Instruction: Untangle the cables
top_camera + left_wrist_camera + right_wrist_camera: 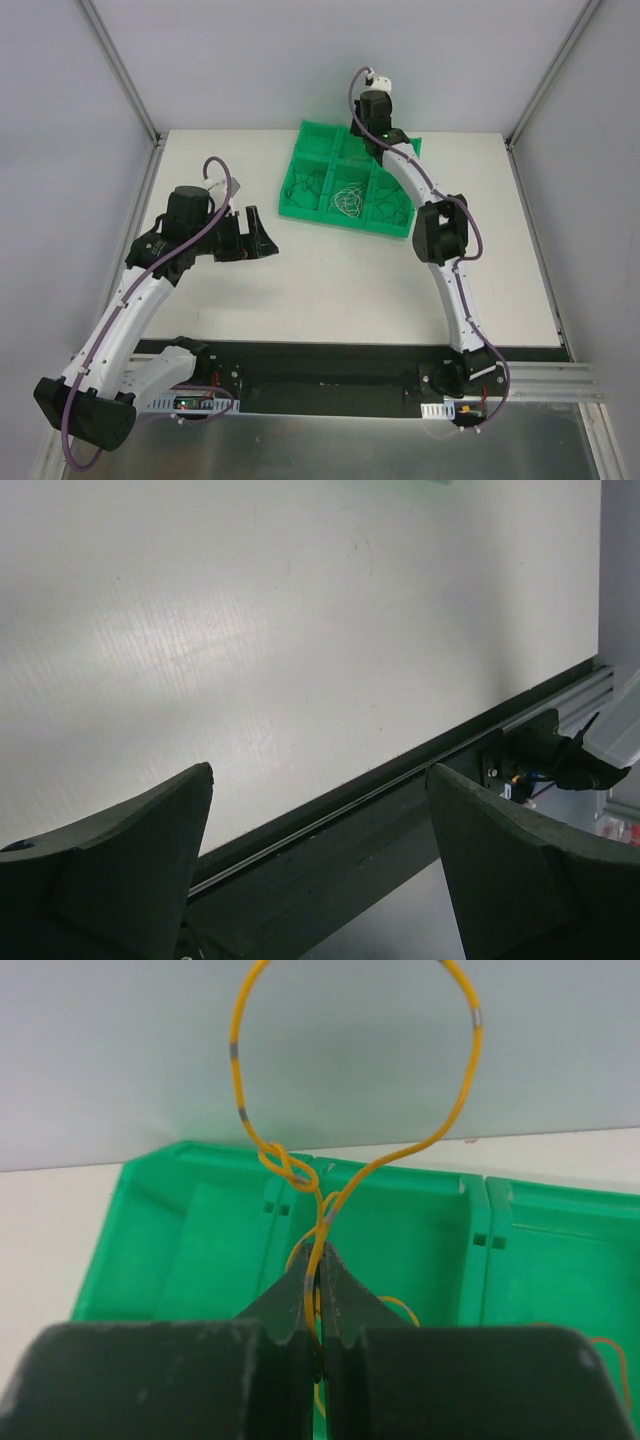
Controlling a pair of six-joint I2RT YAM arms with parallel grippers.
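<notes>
The right gripper [318,1260] has its fingers pressed together on a thin orange cable [290,1168]. The cable rises from the tips, crosses itself in a small knot just above them, and opens into a wide loop higher up. Below and beyond the fingers lies the green tray [150,1190], with more orange wire [612,1360] in a compartment to the gripper's right. The left gripper [318,780] is spread wide, holding nothing, above the bare white table [250,630].
</notes>
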